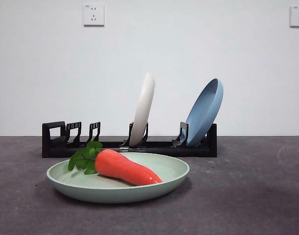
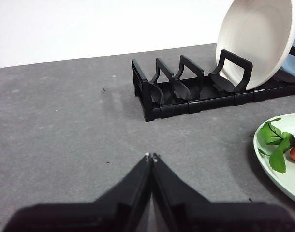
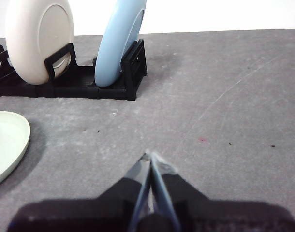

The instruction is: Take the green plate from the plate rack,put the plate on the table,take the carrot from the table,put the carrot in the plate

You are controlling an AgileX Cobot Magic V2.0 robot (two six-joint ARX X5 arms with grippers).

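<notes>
The green plate (image 1: 118, 182) lies flat on the dark grey table (image 1: 247, 196) in front of the black plate rack (image 1: 130, 145). The orange-red carrot (image 1: 125, 168) lies in the plate, leaves to the left. The plate's edge also shows in the left wrist view (image 2: 283, 159) with the carrot's leaves (image 2: 275, 142), and in the right wrist view (image 3: 7, 142). My left gripper (image 2: 151, 156) is shut and empty over bare table to the left of the rack (image 2: 196, 92). My right gripper (image 3: 150, 155) is shut and empty over the table to the right of the plate. Neither arm shows in the front view.
A cream-white plate (image 1: 142, 110) and a sky-blue plate (image 1: 206, 111) stand upright in the rack. They also show in the right wrist view, cream-white (image 3: 38, 41) and sky-blue (image 3: 121, 41). A white wall with sockets (image 1: 93, 14) stands behind.
</notes>
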